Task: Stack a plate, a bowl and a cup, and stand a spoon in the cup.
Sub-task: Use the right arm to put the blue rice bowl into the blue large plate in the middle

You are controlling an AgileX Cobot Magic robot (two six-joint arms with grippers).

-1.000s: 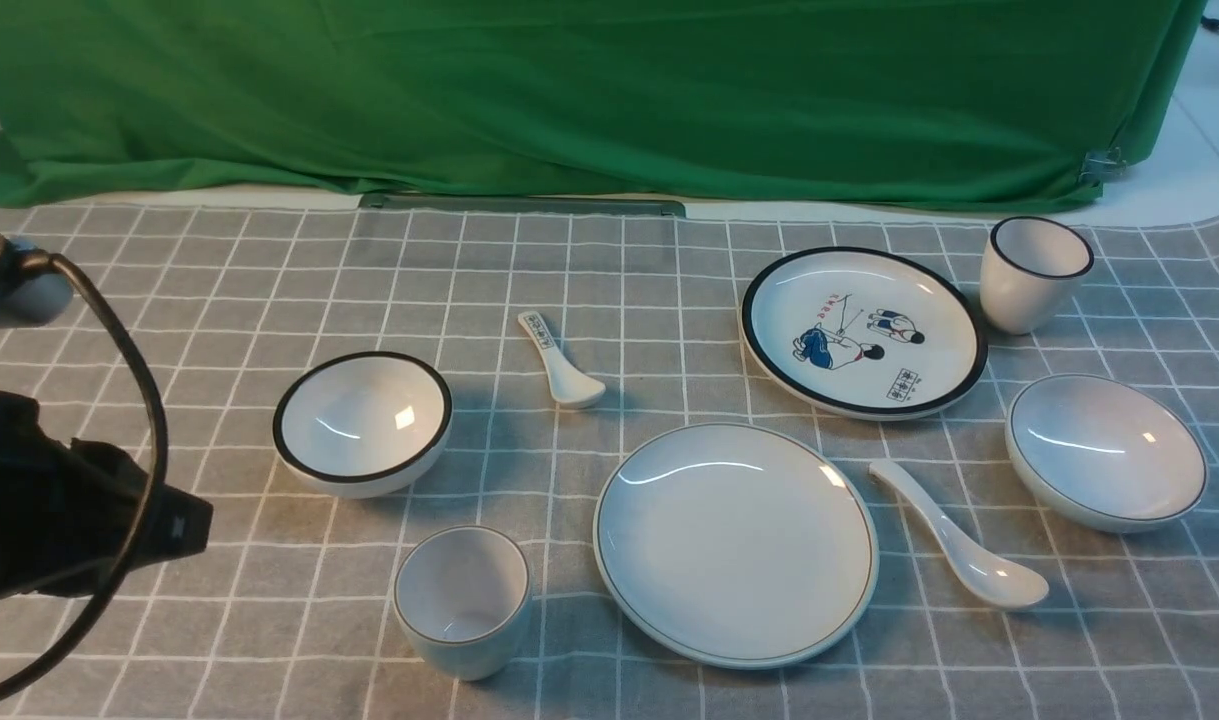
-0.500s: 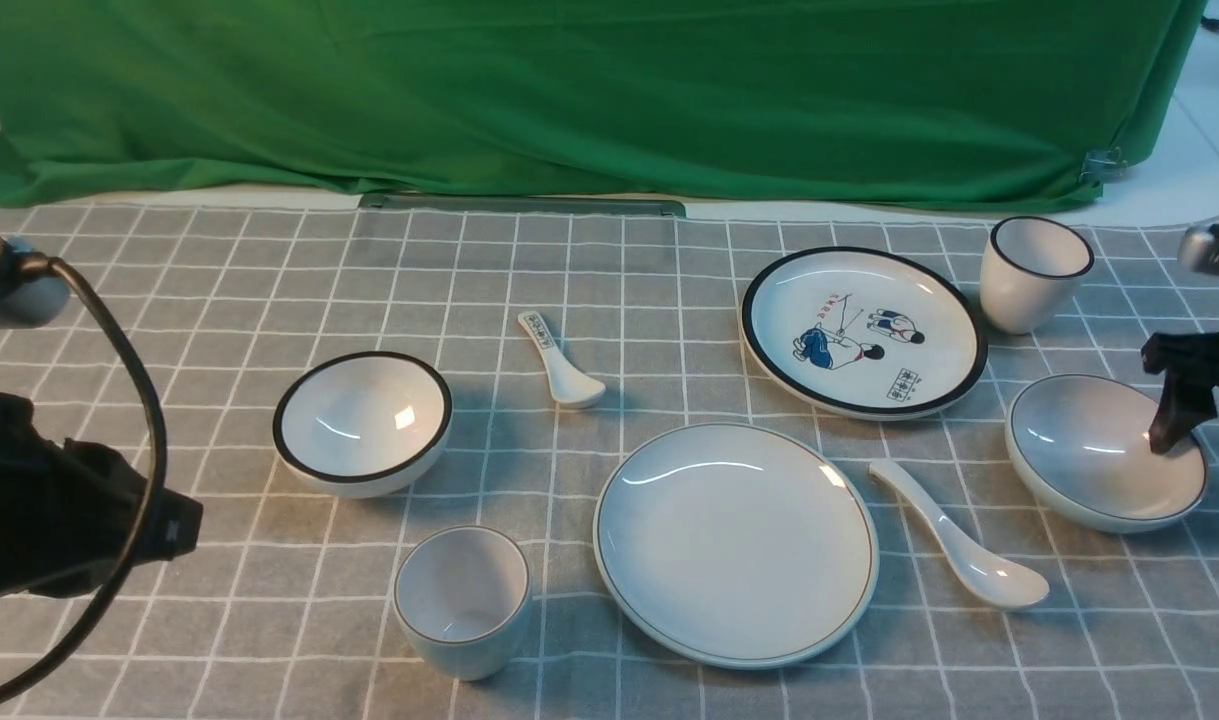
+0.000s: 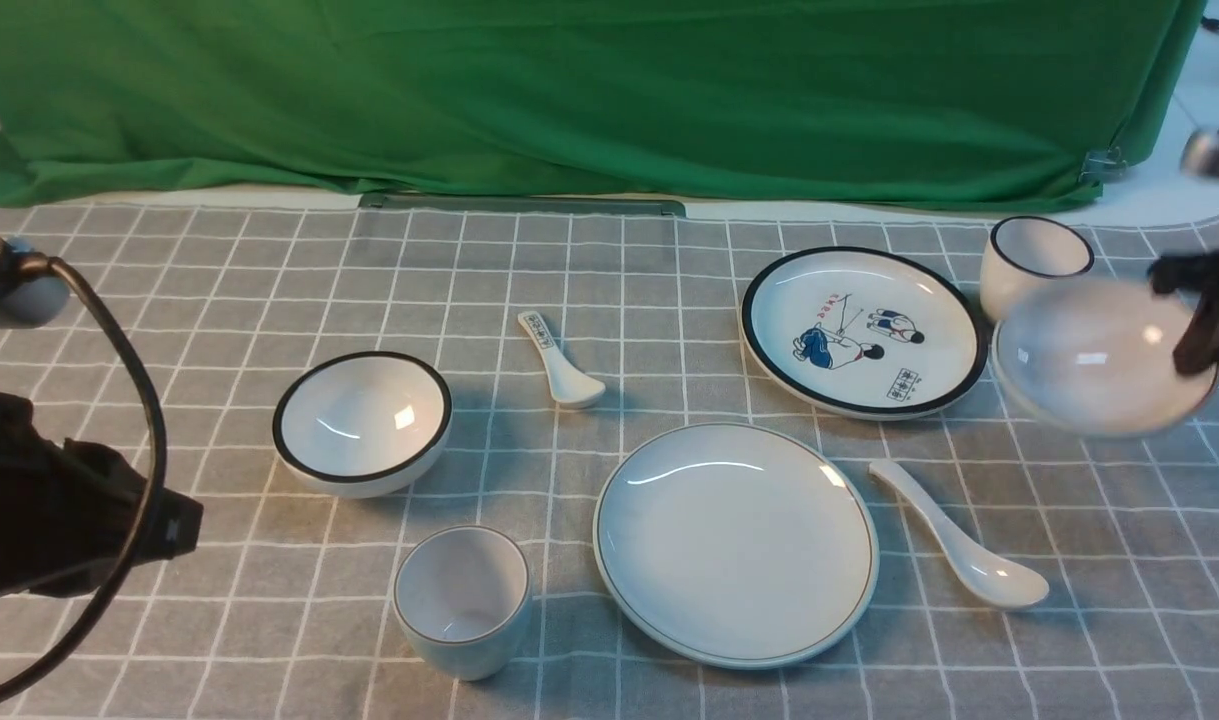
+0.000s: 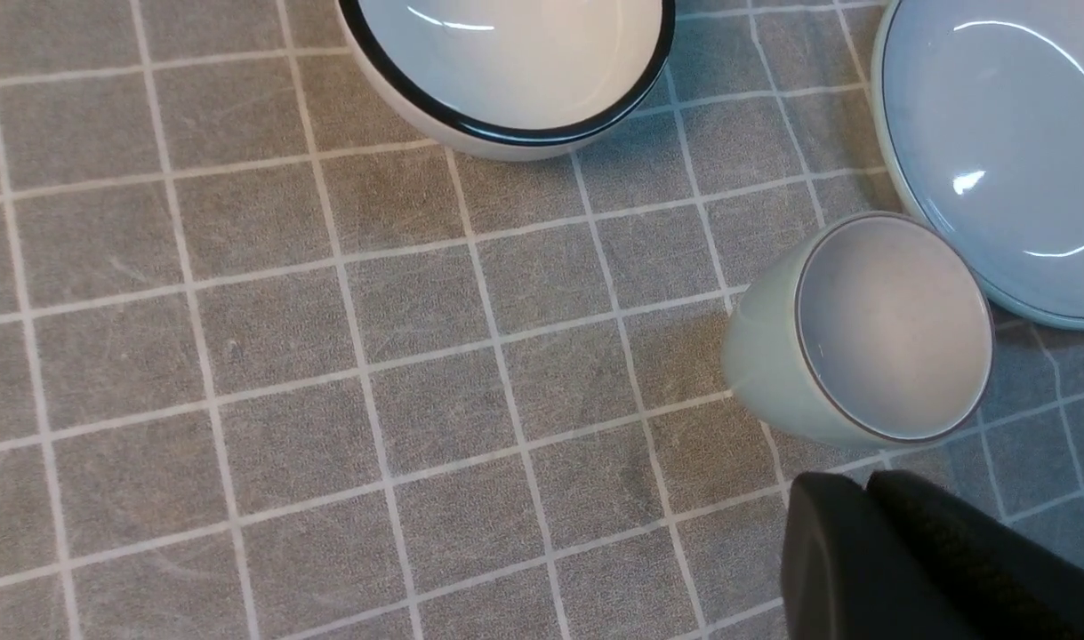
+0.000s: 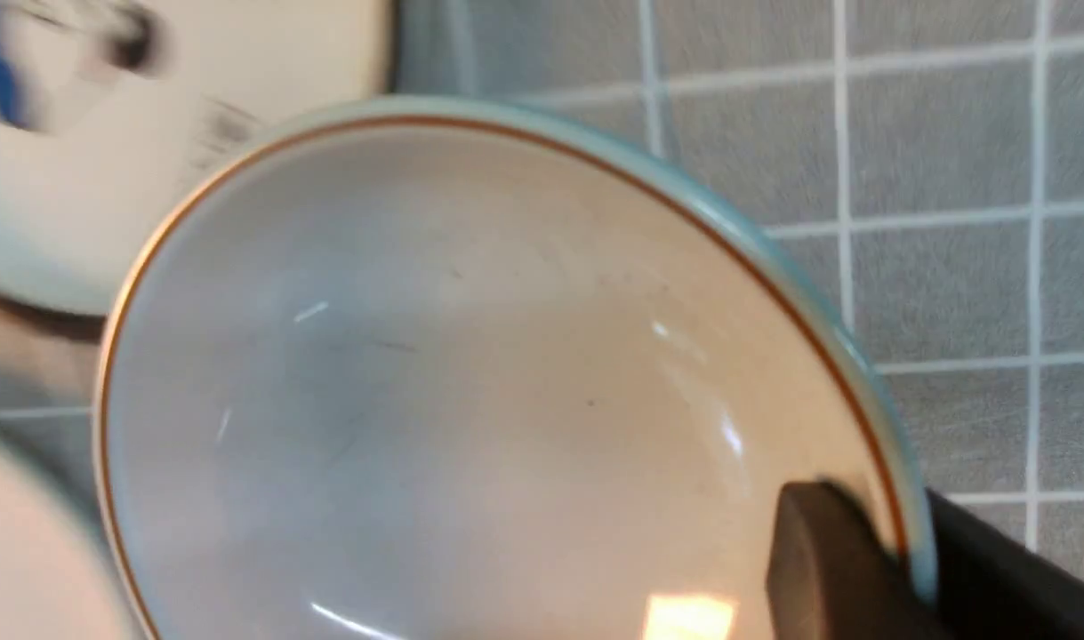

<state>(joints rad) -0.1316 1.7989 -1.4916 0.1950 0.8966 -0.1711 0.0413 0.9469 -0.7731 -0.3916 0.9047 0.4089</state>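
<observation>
The right tool point(image 5: 897, 542) pinches the rim of the bowl point(image 3: 1099, 355), one finger inside and one outside, holding it above the desk point(image 3: 289, 620) on the right. The bowl hides part of the black-rimmed cup point(image 3: 1031, 270). The left tool point(image 4: 866, 489) is pressed together, near the cup point(image 3: 461, 600).

The plate point(image 3: 737, 545) lies flat, bare, between the cup on its left and the spoon point(image 3: 964, 540) on its right. The cup stands upright, mouth up and with nothing in it. The cartoon plate point(image 3: 859, 340) sits farther off, beyond the plate. The black-rimmed bowl point(image 3: 362, 420) stands beyond the cup, left of the small spoon point(image 3: 559, 365).
</observation>
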